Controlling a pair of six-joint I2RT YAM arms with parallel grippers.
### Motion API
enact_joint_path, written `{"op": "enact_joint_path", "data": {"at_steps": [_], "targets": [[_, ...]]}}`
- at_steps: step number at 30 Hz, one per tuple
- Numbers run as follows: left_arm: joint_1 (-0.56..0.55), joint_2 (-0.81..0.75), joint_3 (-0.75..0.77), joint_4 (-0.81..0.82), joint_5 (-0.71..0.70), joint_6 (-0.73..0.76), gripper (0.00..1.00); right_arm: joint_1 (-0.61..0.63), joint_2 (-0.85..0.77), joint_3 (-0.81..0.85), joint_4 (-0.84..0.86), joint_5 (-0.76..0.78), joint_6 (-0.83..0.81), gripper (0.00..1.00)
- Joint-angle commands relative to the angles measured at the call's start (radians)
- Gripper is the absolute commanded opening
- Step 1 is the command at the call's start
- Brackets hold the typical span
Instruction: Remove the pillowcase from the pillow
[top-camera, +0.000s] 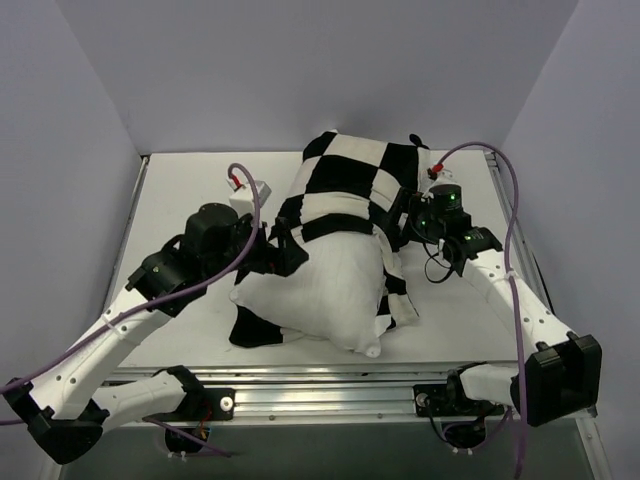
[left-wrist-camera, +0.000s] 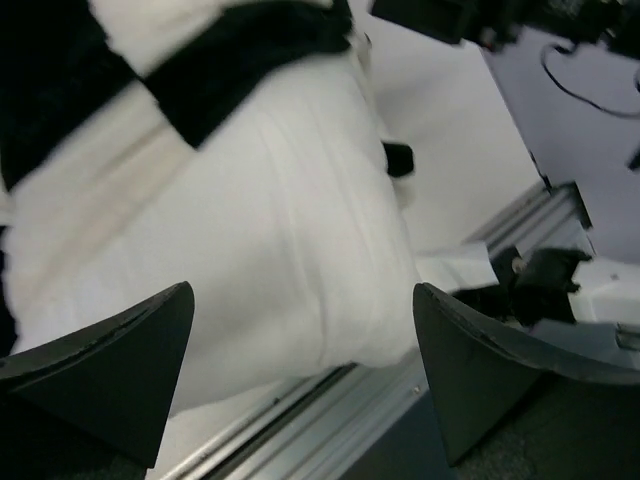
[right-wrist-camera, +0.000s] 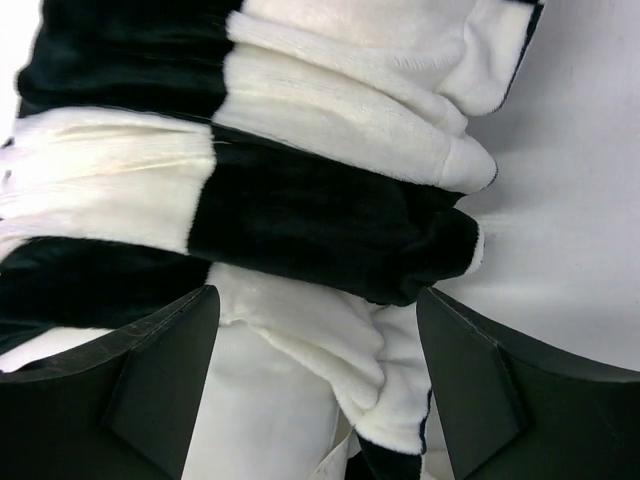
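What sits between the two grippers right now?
In the top view, the half-bared pillow and bunched pillowcase lie between left gripper and right gripper.

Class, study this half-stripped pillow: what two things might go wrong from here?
1. The pillowcase is bunched in folds midway along the pillow; pulling may drag both along.
2. The pillow's bare end lies near the front edge of the table, and the left gripper and right gripper are open, so it might slide off.

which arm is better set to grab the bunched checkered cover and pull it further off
Right. The right pincer, open, frames the bunched folds of the pillowcase at close range. The left pincer, also open, faces mostly bare pillow, so it probably suits holding that instead.
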Motion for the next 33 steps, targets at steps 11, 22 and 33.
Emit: {"op": "enact_joint_path", "data": {"at_steps": [11, 22, 33], "targets": [[0.201, 0.047, -0.403, 0.251, 0.170, -0.102, 0.86, 0.067, 0.200, 0.016, 0.097, -0.174, -0.055, 0.74], [-0.043, -0.073, -0.539, 0.419, 0.066, -0.219, 0.87, 0.254, 0.600, 0.494, 0.039, -0.053, -0.184, 0.75], [-0.012, -0.215, -0.453, 0.233, -0.158, -0.157, 0.91, 0.320, 0.276, 0.420, -0.095, 0.255, -0.245, 0.92]]}}
